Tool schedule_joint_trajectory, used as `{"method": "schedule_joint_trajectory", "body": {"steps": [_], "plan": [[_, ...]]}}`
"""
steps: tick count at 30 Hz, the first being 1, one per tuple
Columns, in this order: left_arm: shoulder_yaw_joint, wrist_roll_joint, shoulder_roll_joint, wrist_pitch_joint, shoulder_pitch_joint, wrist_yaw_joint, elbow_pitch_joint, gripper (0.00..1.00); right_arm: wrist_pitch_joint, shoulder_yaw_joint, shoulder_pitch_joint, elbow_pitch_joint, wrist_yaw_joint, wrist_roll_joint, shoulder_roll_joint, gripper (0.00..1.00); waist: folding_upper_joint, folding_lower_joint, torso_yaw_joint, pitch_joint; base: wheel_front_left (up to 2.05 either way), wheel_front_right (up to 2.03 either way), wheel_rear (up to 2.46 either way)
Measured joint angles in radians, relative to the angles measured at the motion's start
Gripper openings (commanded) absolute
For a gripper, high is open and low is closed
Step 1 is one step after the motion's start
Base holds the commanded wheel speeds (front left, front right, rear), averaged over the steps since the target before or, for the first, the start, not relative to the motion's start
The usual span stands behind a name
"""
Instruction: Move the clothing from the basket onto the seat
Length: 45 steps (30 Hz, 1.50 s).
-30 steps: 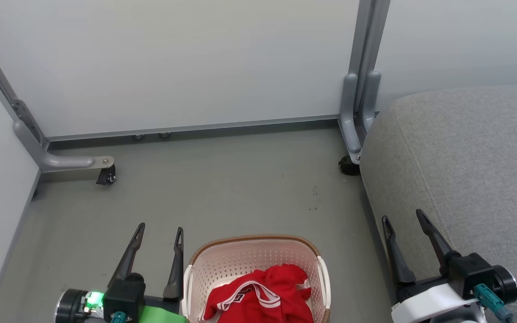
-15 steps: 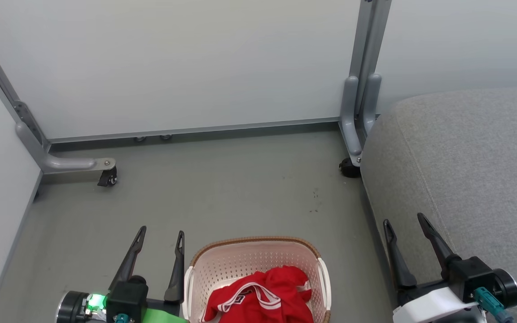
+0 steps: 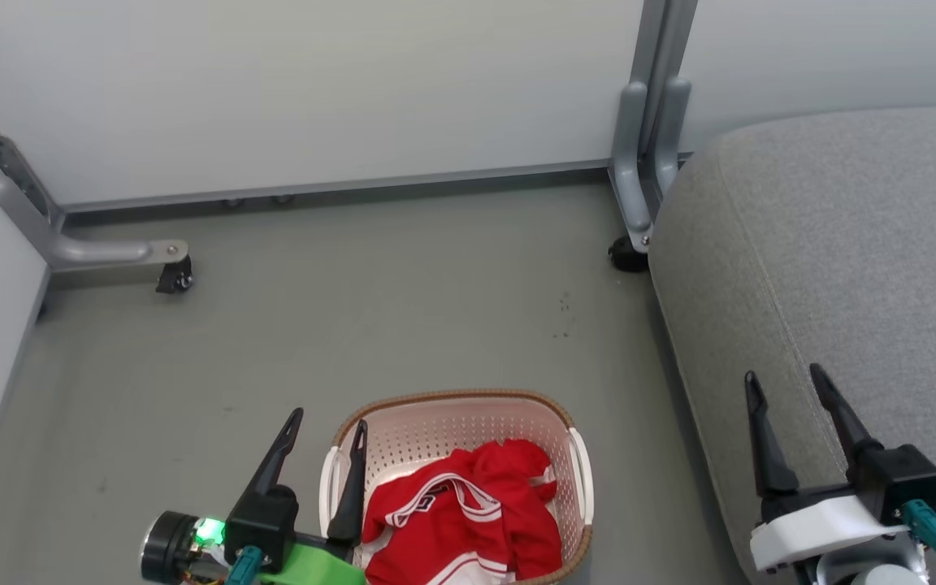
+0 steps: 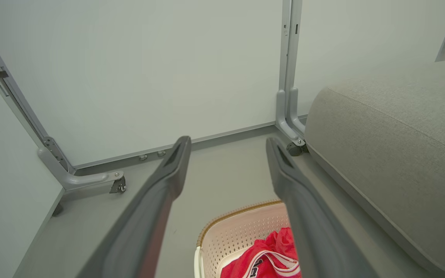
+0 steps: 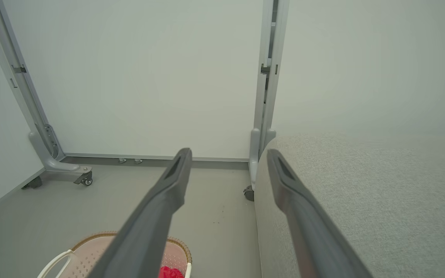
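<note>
Red clothing (image 3: 468, 520) lies crumpled in the basket (image 3: 452, 397) on the floor (image 3: 354, 309), left of the seat (image 3: 842, 244). Left gripper (image 3: 330, 418) at the basket's left rim, right gripper (image 3: 783, 372) over the seat's edge; both with fingers wide, empty

A grey floor (image 3: 395, 309) spreads across the middle of the head view. Along 12 o'clock stands a white partition panel (image 3: 314, 89) on a grey base rail (image 3: 338, 187), with two small studs (image 3: 257, 200) under the rail towards 11 o'clock. A grey metal post (image 3: 651, 97) rises at 1 o'clock, with a black caster (image 3: 624, 256) at its foot. At 9 o'clock a grey foot bar (image 3: 102, 250) reaches out low over the floor and ends in a second caster (image 3: 174, 280). Dark specks (image 3: 563, 317) mark the floor just right of centre.
</note>
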Motion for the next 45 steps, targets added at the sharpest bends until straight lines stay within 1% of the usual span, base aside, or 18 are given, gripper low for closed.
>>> {"method": "schedule_joint_trajectory", "body": {"steps": [1, 4, 8, 11, 15, 17, 18, 21, 26, 30, 33, 41, 45], "plan": [[-0.007, -0.003, -0.001, 0.000, -0.014, -0.003, 0.015, 1.00, 0.000, -0.009, -0.009, -0.002, 0.000, -0.003, 0.000, 1.00, 0.0000, 0.0000, -0.001, 0.012, 0.00, 0.00, 0.00], [-0.049, -0.002, -0.004, 0.000, -0.083, -0.034, 0.077, 1.00, 0.000, -0.043, -0.053, -0.018, 0.000, -0.016, -0.001, 1.00, 0.0000, 0.0000, -0.006, 0.062, 0.00, 0.00, 0.00], [-0.090, -0.013, -0.008, 0.000, -0.190, -0.058, 0.159, 1.00, 0.000, -0.049, -0.117, -0.034, 0.000, -0.026, 0.000, 1.00, 0.0000, 0.0000, -0.013, 0.143, 0.00, 0.00, 0.00], [-0.137, -0.037, -0.010, 0.000, -0.267, -0.074, 0.271, 1.00, 0.000, -0.060, -0.167, -0.042, 0.000, -0.027, 0.000, 1.00, 0.0000, 0.0001, -0.018, 0.208, 0.00, 0.00, 0.00], [-0.224, -0.111, -0.011, 0.013, -0.392, -0.083, 0.449, 1.00, 0.000, -0.074, -0.225, -0.064, 0.000, -0.028, -0.001, 1.00, 0.0000, 0.0001, -0.025, 0.299, 0.00, 0.00, 0.00], [-0.297, -0.140, -0.011, 0.025, -0.468, -0.086, 0.517, 1.00, 0.000, -0.073, -0.250, -0.073, 0.000, -0.033, -0.001, 1.00, 0.0000, 0.0001, -0.029, 0.347, 0.00, 0.00, 0.00], [-0.330, -0.161, -0.012, 0.035, -0.495, -0.086, 0.537, 1.00, 0.000, -0.073, -0.259, -0.076, 0.000, -0.034, 0.000, 1.00, 0.0000, 0.0001, -0.031, 0.366, 0.00, 0.00, 0.00], [-0.432, -0.278, -0.013, 0.086, -0.578, -0.086, 0.600, 1.00, 0.000, -0.078, -0.293, -0.079, 0.000, -0.035, -0.001, 1.00, 0.0000, 0.0002, -0.040, 0.436, 0.00, 0.00, 0.00], [-0.513, -0.438, -0.013, 0.187, -0.688, -0.087, 0.685, 1.00, 0.000, -0.091, -0.343, -0.085, 0.000, -0.035, -0.001, 1.00, 0.0000, 0.0002, -0.058, 0.538, 0.00, 0.00, 0.00], [-0.539, -0.583, -0.013, 0.273, -0.730, -0.087, 0.724, 1.00, 0.000, -0.093, -0.357, -0.080, 0.000, -0.025, -0.001, 1.00, 0.0000, 0.0002, -0.079, 0.609, 0.00, 0.00, 0.00], [-0.549, -0.650, -0.013, 0.315, -0.762, -0.087, 0.754, 1.00, 0.000, -0.081, -0.364, -0.076, 0.000, -0.015, -0.001, 1.00, 0.0000, 0.0002, -0.099, 0.650, 0.00, 0.00, 0.00], [-0.579, -0.722, -0.014, 0.334, -0.835, -0.087, 0.834, 1.00, 0.000, -0.057, -0.377, -0.072, 0.000, 0.017, -0.001, 1.00, 0.0000, 0.0002, -0.170, 0.722, 0.00, 0.00, 0.00], [-0.586, -0.750, -0.014, 0.344, -0.863, -0.087, 0.872, 1.00, 0.000, -0.053, -0.379, -0.072, 0.000, 0.026, -0.001, 1.00, 0.0000, 0.0002, -0.194, 0.752, 0.00, 0.00, 0.00]]}}
